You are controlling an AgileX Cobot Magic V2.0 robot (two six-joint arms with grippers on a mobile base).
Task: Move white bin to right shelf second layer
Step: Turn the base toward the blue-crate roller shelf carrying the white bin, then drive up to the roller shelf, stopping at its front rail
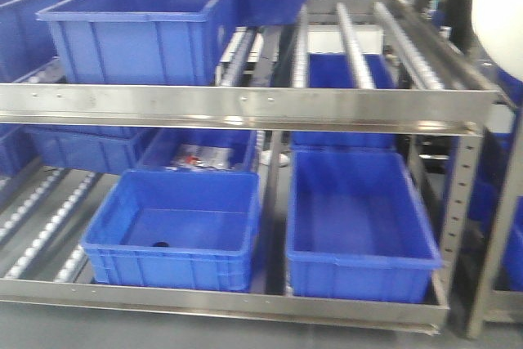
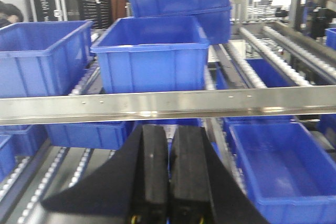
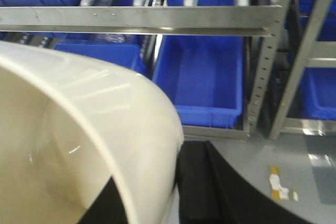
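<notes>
Ahead of the robot stands the rack (image 1: 460, 194), its levels built of sloping roller tracks behind a screwed front rail (image 1: 245, 105). Blue crates (image 1: 139, 26) occupy the left of the upper level and the level below. The right half of the upper level, taken here as the second layer (image 1: 356, 42), shows bare tracks, so it is the free bay for the load.

The bin (image 3: 105, 108) is carried off the rack, to its right and not yet over the tracks. Only its rounded side shows at the upper right edge of the front view. It appears to be carried high, probably so that its base can pass over the rail.

The right gripper (image 3: 152, 182) straddles the bin wall at the rim, one finger inside and one outside, clamped on the wall. The left gripper (image 2: 169, 129) is empty, with its fingers pressed together. It is aimed at the rack below the rail, clear of the bin's likely path.
</notes>
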